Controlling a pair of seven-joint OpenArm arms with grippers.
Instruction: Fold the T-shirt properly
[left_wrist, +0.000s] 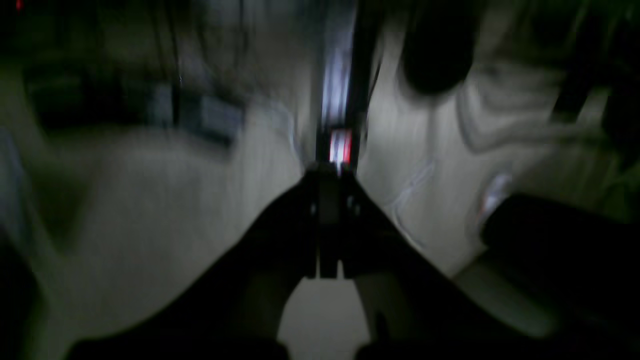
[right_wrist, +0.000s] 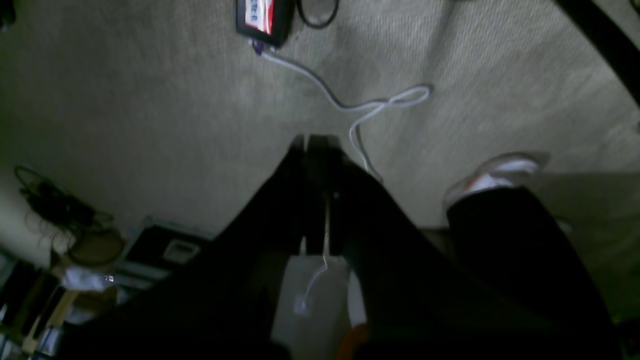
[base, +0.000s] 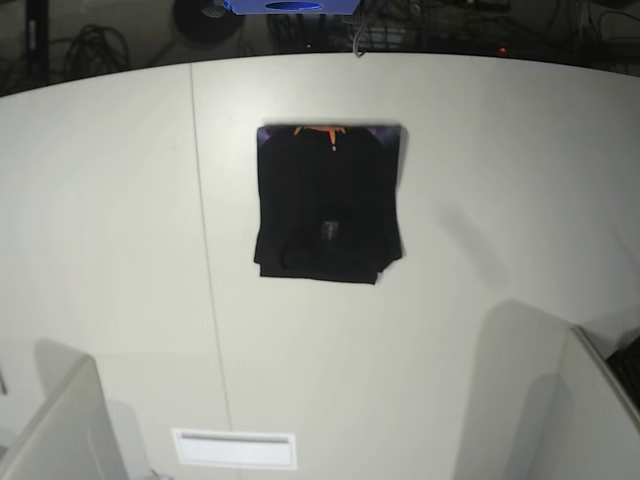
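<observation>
The black T-shirt (base: 328, 205) lies folded into a compact rectangle on the white table (base: 480, 180), with the collar and its orange mark toward the far edge. Neither gripper touches it. In the base view only pale arm parts show at the lower corners, the left arm (base: 600, 400) and the right arm (base: 65, 425). In the blurred left wrist view my left gripper (left_wrist: 330, 172) has its jaws together and holds nothing. My right gripper (right_wrist: 314, 142) is also shut and empty. Both wrist views look at carpeted floor, not the shirt.
A white cable (right_wrist: 370, 105) and a black box with a red and white label (right_wrist: 262, 17) lie on the carpet. A person's dark trouser leg and shoe (right_wrist: 500, 175) stand nearby. A seam (base: 205, 250) runs down the table.
</observation>
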